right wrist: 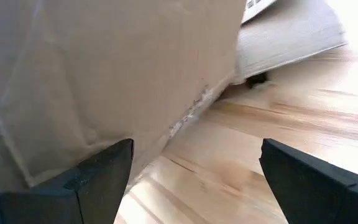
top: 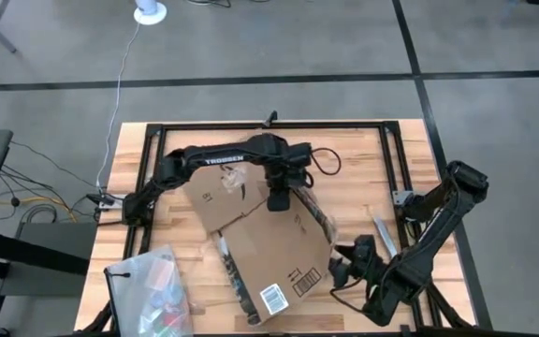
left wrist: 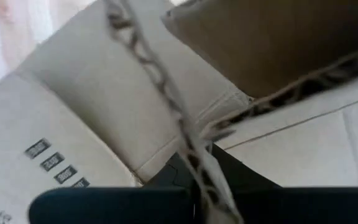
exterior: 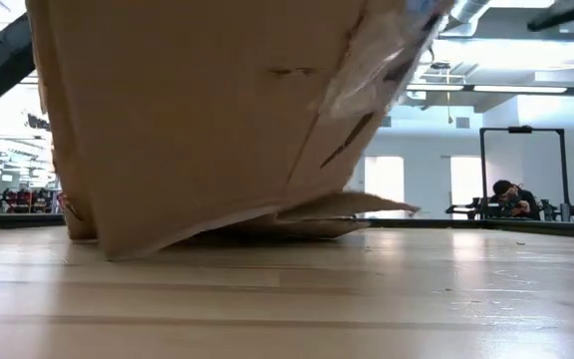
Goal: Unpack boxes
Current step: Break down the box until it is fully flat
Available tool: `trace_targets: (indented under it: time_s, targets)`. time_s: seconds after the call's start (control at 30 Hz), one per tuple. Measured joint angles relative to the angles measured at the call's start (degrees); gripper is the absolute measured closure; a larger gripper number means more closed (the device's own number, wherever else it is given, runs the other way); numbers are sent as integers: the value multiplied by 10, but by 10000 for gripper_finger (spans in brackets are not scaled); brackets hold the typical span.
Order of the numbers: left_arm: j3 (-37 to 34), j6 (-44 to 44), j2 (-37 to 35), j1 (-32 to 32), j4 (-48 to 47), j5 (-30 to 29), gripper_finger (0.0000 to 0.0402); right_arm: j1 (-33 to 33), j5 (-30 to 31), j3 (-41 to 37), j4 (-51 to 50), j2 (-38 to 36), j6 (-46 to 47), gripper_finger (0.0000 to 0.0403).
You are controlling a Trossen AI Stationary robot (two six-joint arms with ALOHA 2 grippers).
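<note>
- One cardboard box (top: 260, 248) lies near the middle of the bench (top: 354, 159), tipped, its white barcode label (top: 273, 298) toward the front edge and a dark tape strip (left wrist: 166, 87) running across it.
- The left hand (top: 277, 198) sits on the box's upper flap toward the back edge; I cannot tell whether its fingers are apart or clamped on the cardboard.
- The right hand (right wrist: 191, 177) waits just beside the box's right side near the front right corner, fingers apart and holding nothing.
- Risk, as I judge it: the box rests on one edge, so a pull on the flap could drag or topple it toward the front edge instead of opening it.
- The loose tape could snag the left hand.
- Count: one box, one clear plastic bag (top: 148, 290) at the front left corner, two arms.
</note>
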Motion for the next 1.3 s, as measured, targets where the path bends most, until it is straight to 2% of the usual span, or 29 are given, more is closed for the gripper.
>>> trace_targets:
  time_s: [0.23,0.43,0.53,0.7,0.87,1.0,1.1,1.23,1.3]
  targets:
    - [-2,16,24,-11,-3,-15,380,22,-44,0,-93,-2,49,70]
    - [-4,38,44,-35,-29,-29,312,40,-56,1,-173,-6,91,70]
    - [0,20,45,-50,-65,-73,277,50,-76,1,-207,-7,98,70]
    - [59,-4,41,-63,-147,-119,241,54,-99,5,-248,-14,70,70]
    - [58,-42,3,-72,-157,-120,231,46,-97,6,-251,-29,9,70]
    - [61,-47,-18,-71,-123,-124,233,32,-97,6,-220,-30,-80,70]
    - [61,-67,-31,-70,-137,-128,237,20,-94,21,-190,-30,-157,70]
    - [61,-109,-62,-72,-155,-137,241,13,-40,59,-163,-32,-255,70]
    - [61,-122,-77,-72,-153,-140,242,-1,-43,63,-134,-33,-315,70]
